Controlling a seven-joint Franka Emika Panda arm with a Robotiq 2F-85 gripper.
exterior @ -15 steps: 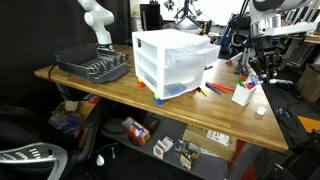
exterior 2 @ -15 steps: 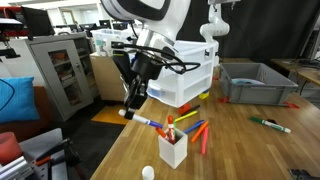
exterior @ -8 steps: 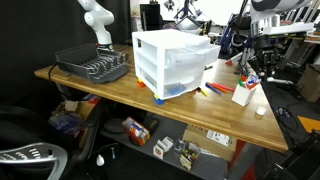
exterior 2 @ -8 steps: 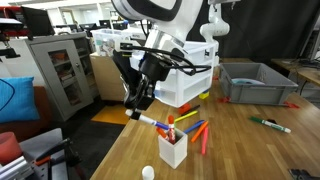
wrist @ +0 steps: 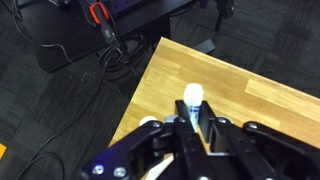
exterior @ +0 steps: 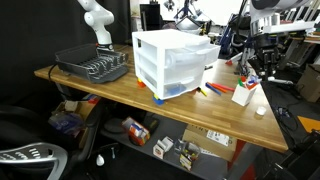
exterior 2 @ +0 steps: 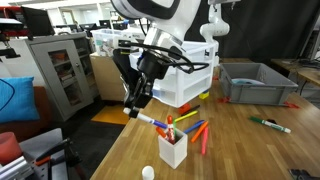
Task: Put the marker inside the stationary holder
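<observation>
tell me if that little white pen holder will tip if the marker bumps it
The stationary holder looks tall for its small base and stands free on the table, so a sideways bump could probably tip or slide it. It seems light, likely thin card or plastic. The pens leaning out the top may make it top-heavy.

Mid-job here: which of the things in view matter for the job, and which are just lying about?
In the job: pincer, shut on the marker; stationary holder.
Lying about: drawer unit; grey tray; green marker; white cylinder.
</observation>
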